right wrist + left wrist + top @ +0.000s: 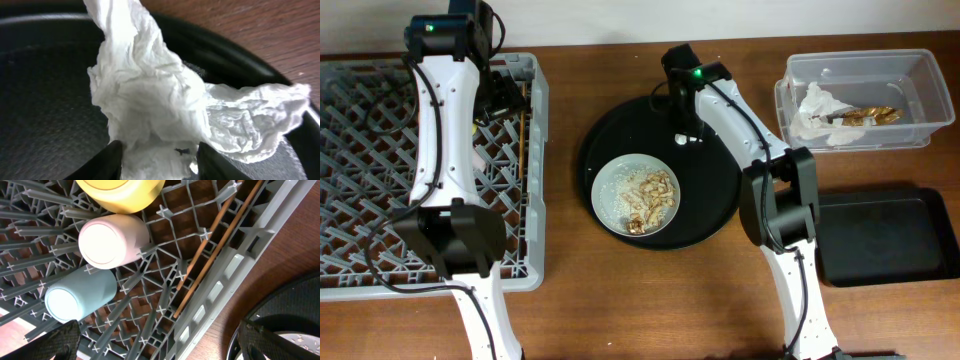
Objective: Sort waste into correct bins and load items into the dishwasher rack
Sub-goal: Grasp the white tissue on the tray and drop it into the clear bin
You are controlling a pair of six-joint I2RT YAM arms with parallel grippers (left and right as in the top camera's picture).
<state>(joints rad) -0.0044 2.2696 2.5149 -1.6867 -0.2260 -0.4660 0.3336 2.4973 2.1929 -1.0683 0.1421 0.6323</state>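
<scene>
— Napkin (150,100)? Pinching it between right jaws, at round black tray (610,140).
— Remaining?
— Binning that; tipping food bits (650,195) off plate (610,190); racking plate. Already sitting in rack (535,150): pink cup (112,240), blue cup (80,295), yellow bowl (120,192), chopsticks (215,245). Holding left jaws spread, empty, above.

Brown wooden table (620,300) is carrying four things directly. Grey dishwasher rack (535,150) is occupying the left side. Round black tray (610,135) is sitting at centre, just beside the rack, not touching. Clear plastic tub (910,85) is resting far right; matte black container (890,240) is lying nearer, wood showing between them.
</scene>
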